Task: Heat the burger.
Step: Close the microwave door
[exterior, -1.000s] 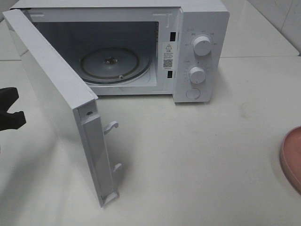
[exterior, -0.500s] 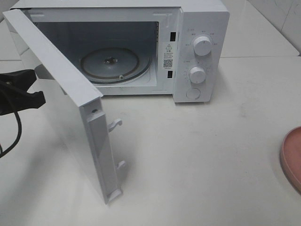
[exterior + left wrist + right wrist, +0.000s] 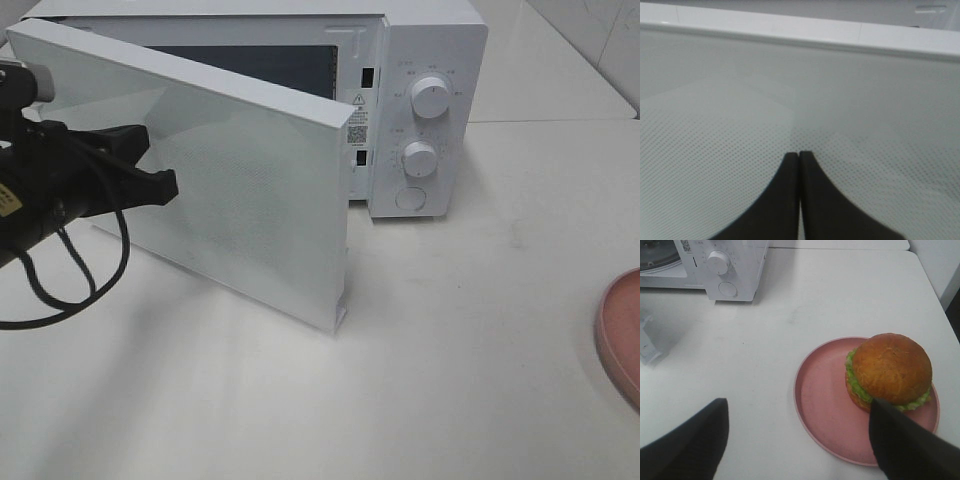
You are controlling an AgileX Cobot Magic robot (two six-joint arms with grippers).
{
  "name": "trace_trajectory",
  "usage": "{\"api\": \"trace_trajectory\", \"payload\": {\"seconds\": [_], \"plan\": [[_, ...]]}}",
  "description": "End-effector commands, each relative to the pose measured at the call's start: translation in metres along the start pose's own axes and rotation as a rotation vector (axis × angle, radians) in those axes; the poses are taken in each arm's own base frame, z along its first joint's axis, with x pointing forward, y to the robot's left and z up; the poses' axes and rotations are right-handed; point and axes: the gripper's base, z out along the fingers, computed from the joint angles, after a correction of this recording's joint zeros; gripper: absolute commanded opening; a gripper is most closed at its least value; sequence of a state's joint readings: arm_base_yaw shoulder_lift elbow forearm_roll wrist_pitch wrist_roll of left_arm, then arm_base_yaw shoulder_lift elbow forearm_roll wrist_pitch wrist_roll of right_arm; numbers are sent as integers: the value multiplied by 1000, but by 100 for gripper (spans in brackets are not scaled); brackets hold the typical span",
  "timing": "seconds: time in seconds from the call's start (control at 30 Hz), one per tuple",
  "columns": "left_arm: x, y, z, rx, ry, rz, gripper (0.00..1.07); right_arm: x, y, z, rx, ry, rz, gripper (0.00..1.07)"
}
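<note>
Your left gripper (image 3: 165,185) is closed, holding nothing, its tip against the outer face of the microwave door (image 3: 240,180), which stands half shut across the microwave (image 3: 425,110). Off to the right, your right gripper (image 3: 800,440) hangs part open, high up and short of the burger (image 3: 890,371) sitting on its pink plate (image 3: 825,410).

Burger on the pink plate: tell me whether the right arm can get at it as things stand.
Probably yes. The right gripper hangs part open, high up and short of the burger, which sits uncovered on the pink plate, and nothing lies between them.
</note>
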State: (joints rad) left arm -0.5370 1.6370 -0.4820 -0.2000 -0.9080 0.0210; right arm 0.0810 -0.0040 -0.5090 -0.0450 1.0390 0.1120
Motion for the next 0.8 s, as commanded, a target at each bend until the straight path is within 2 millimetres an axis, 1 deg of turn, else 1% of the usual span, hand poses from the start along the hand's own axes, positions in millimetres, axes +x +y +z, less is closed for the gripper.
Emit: {"api": "trace_trajectory", "payload": {"seconds": [0.03,0.07,0.2,0.23,0.3,0.37,0.4,0.43,0.47,0.5,0.57,0.6,0.63,0.67,0.73,0.77,0.8], "plan": [[-5,-13,10,-9,1,0,0,3,0,-3,0,-25,1,75],[-5,-13,10,-9,1,0,0,3,0,-3,0,-25,1,75],[-8,-28,21,-15,6,34,0,3,0,-3,0,-25,1,75],[-8,-28,21,-15,6,34,0,3,0,-3,0,-25,1,75],[-9,-36,28,-21,4,20,0,3,0,-3,0,-25,1,75],[-8,-39,30,-19,9,15,0,3,0,-3,0,-25,1,75],[-9,-45,36,-12,9,8,0,3,0,-3,0,-25,1,75],[-9,-45,36,-12,9,8,0,3,0,-3,0,-25,1,75],[-10,-52,42,-2,7,2,0,3,0,-3,0,-25,1,75],[-10,-52,42,-2,7,2,0,3,0,-3,0,-25,1,75],[-13,-60,52,3,-3,-6,0,3,0,-3,0,-25,1,75],[-13,-60,52,3,-3,-6,0,3,0,-3,0,-25,1,75],[-14,-66,58,2,-2,6,0,3,0,-3,0,-25,1,75],[-14,-66,58,2,-2,6,0,3,0,-3,0,-25,1,75],[-15,-71,67,-7,4,22,0,3,0,-3,0,-25,2,75],[-15,-71,67,-7,4,22,0,3,0,-3,0,-25,2,75],[-16,-74,73,-11,12,18,0,3,0,-3,0,-25,1,75]]}}
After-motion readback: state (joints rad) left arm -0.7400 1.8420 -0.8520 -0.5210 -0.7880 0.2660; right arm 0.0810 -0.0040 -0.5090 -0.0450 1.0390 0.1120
